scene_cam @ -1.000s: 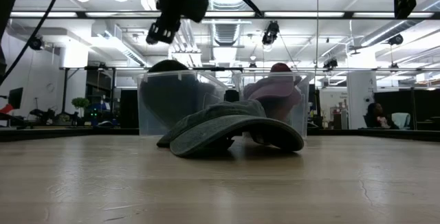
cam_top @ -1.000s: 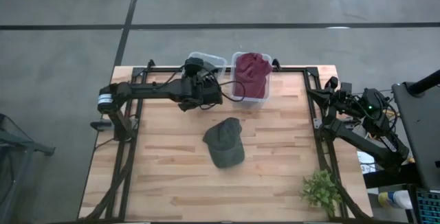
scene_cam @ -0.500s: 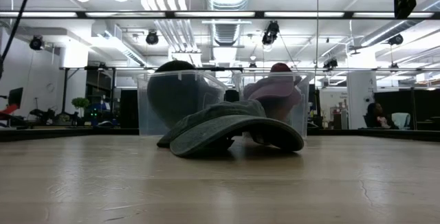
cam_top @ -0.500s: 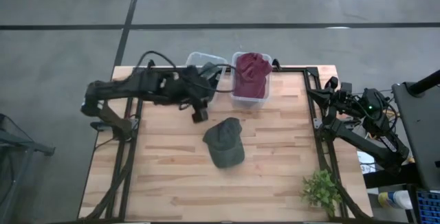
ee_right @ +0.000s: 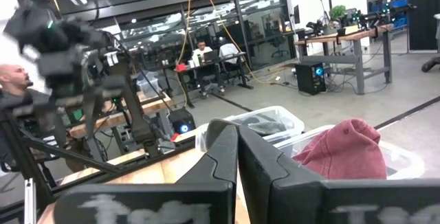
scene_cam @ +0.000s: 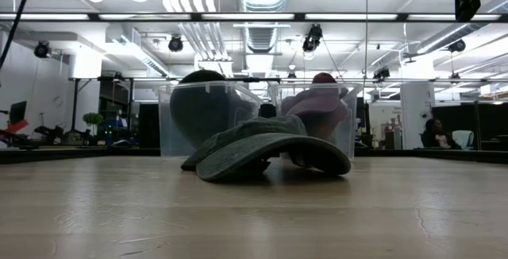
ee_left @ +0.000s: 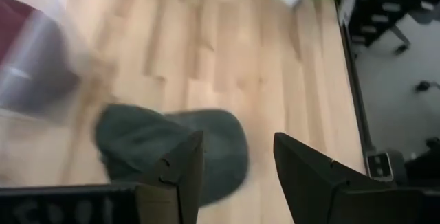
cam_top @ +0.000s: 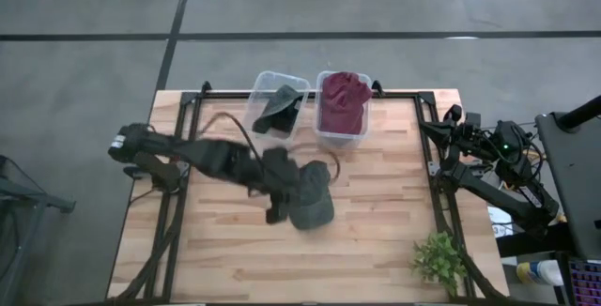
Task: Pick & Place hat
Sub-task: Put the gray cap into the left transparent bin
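Two tools: my left tool [ee_left: 234, 169] hangs open over the green hat [cam_top: 310, 193] on the desk [cam_top: 376, 240]; my right tool [ee_right: 237, 148] waits closed at the desk's right edge

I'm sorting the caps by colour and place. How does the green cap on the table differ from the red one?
The green cap lies loose on the bare table, under the open left gripper; the red cap sits inside a clear bin. Green rests flat, brim on the wood; red bulges above its bin's rim. Both are soft cloth caps.
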{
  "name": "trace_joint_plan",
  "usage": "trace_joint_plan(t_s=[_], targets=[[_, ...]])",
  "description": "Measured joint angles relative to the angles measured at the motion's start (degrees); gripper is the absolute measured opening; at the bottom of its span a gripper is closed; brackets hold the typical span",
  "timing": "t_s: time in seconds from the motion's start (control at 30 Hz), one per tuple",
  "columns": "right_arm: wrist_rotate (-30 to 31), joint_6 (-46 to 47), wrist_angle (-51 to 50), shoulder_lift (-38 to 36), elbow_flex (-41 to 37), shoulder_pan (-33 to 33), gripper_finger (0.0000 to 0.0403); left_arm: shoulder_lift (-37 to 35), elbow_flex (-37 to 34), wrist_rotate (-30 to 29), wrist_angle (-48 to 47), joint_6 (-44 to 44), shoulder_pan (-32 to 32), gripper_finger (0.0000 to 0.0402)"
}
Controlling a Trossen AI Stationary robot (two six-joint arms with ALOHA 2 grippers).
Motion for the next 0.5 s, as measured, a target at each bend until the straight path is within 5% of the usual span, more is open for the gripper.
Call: trace_joint_plan(t_s=[0.5], targets=[[0.0, 0.17, -0.02, 0.0, 0.0, -0.02, 0.0008, 0.18, -21.1, -0.02, 21.11, -6.63, -8.21, 0.0168]])
